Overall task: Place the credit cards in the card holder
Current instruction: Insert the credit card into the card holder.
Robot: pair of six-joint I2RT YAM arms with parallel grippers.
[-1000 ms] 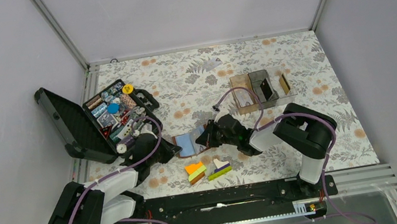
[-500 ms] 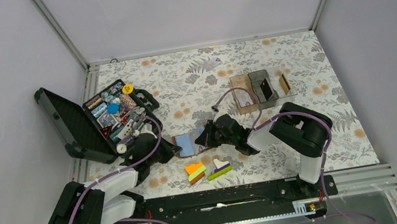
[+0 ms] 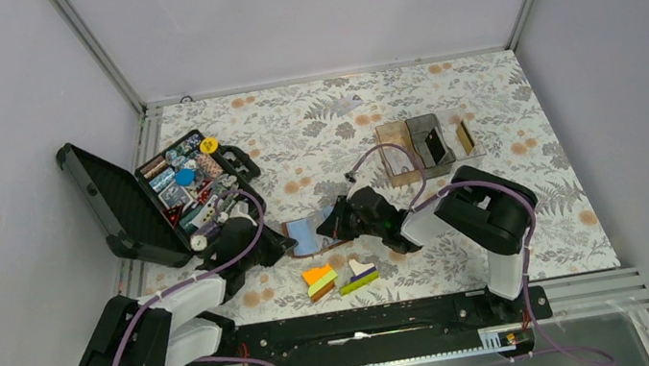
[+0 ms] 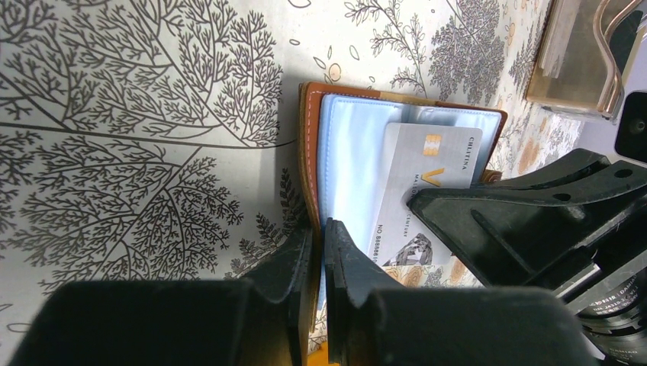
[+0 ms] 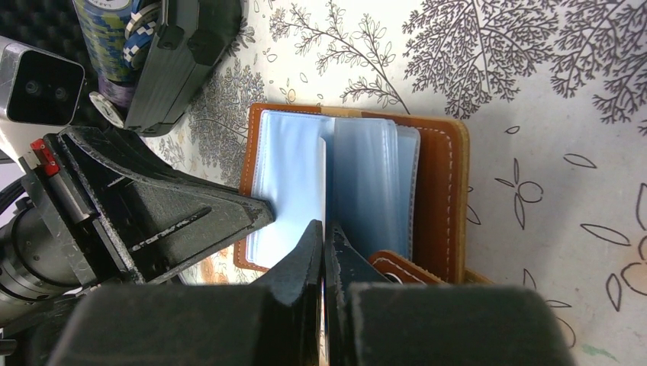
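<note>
Floral counter: card holder lies open near the near edge, its cover clamped by the left hand. The right hand pinches a credit card; skewed entry may buckle it against the sleeve.

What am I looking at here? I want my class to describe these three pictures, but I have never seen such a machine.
Two robot arms are bolted to the near edge of a flower-patterned table. The wide picture looks down from above. The other two come from a camera on each wrist, so each shows its own two-finger hand. The left hand pinches the cover of an open brown card holder. The right hand pinches a grey card, whose far end lies among the holder's clear sleeves. Also on the table are an open black tool case, coloured blocks and compartment boxes.
</note>
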